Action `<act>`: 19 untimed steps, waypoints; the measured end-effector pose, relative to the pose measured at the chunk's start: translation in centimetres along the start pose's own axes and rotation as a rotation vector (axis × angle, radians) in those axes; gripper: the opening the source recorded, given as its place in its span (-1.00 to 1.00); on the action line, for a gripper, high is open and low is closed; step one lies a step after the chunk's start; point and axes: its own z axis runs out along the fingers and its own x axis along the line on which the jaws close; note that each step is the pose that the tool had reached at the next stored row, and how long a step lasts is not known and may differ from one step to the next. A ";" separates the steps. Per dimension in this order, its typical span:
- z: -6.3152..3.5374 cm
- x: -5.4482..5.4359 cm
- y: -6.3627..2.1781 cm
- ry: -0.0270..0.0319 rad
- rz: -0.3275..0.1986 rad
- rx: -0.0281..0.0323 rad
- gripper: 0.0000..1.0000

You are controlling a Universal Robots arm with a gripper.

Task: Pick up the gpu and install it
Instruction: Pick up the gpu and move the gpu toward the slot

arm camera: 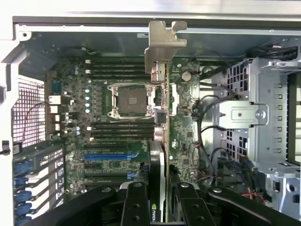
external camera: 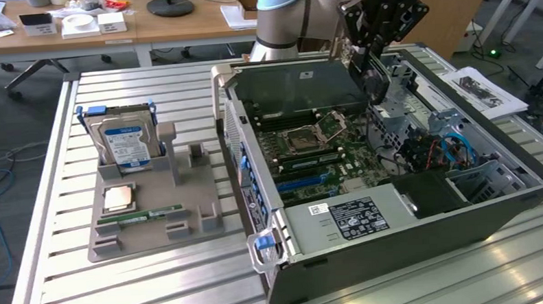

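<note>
The gripper (arm camera: 162,209) pinches the card (arm camera: 159,155) between its two fingers, gripping the end near the green logo. The card's long axis runs straight out from the fingers and ends in the pale metal bracket (arm camera: 162,44). It hangs edge-on above the open computer case (external camera: 413,238), over the board inside. It looks clear of the case's blue slots (arm camera: 110,155), not seated in any.

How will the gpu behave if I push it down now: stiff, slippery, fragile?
Probably stiff: the gpu stands straight, edge-on, with no visible sag. It may pivot if pushed off-centre, since the gripper clamps one end and the metal bracket juts free at the other. Likely fragile: a thin board.
</note>
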 end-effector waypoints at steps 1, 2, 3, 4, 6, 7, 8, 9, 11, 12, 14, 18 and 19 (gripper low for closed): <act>0.01 -0.3 0.02 0.0000 0.000 0.0000 -0.47; 0.01 -0.5 0.03 0.0000 0.000 0.0001 -0.47; 0.02 -0.8 0.05 0.0000 0.000 0.0001 -0.47; 0.03 -1.0 0.07 -0.0001 0.000 0.0000 -0.47; 0.05 -1.6 0.10 0.0000 0.000 0.0000 -0.47; 0.05 -1.8 0.11 -0.0001 0.000 0.0000 -0.47; 0.06 -2.1 0.13 0.0000 0.000 0.0000 -0.47; 0.07 -2.3 0.14 0.0000 0.000 0.0000 -0.47; 0.08 -2.8 0.17 0.0000 0.000 -0.0001 -0.47; 0.09 -3.1 0.18 0.0000 0.000 -0.0001 -0.47; 0.11 -3.6 0.20 0.0000 0.000 -0.0002 -0.47; 0.13 -4.4 0.23 0.0000 0.000 -0.0001 -0.47; 0.14 -4.6 0.23 0.0000 0.000 -0.0001 -0.47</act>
